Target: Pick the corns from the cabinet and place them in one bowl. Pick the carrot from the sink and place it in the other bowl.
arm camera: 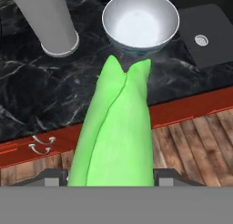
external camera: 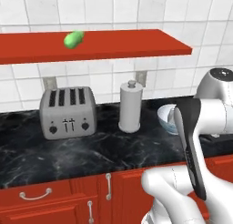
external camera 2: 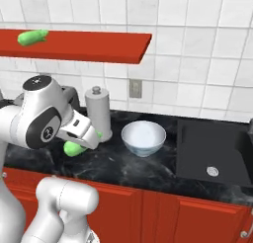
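The jaws hold one green corn (arm camera: 116, 132) tight, above the counter (arm camera: 41, 95) near the pale bowl (arm camera: 140, 19). The other corn (external camera: 73, 39) lies on the red shelf (external camera: 136, 43).

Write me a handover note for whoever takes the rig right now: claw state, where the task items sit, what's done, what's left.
Claw: shut on one corn, carried over the counter edge, short of the pale bowl.
Second corn: lying on the red shelf, toward its left part.
Pale bowl: on the black counter between the paper towel holder and the sink; nothing in it yet.
Carrot and brown bowl: not located from these views.
Done: first corn picked off the shelf.
Left: drop this corn in the pale bowl, fetch the second corn, then move the carrot from the sink to the other bowl.
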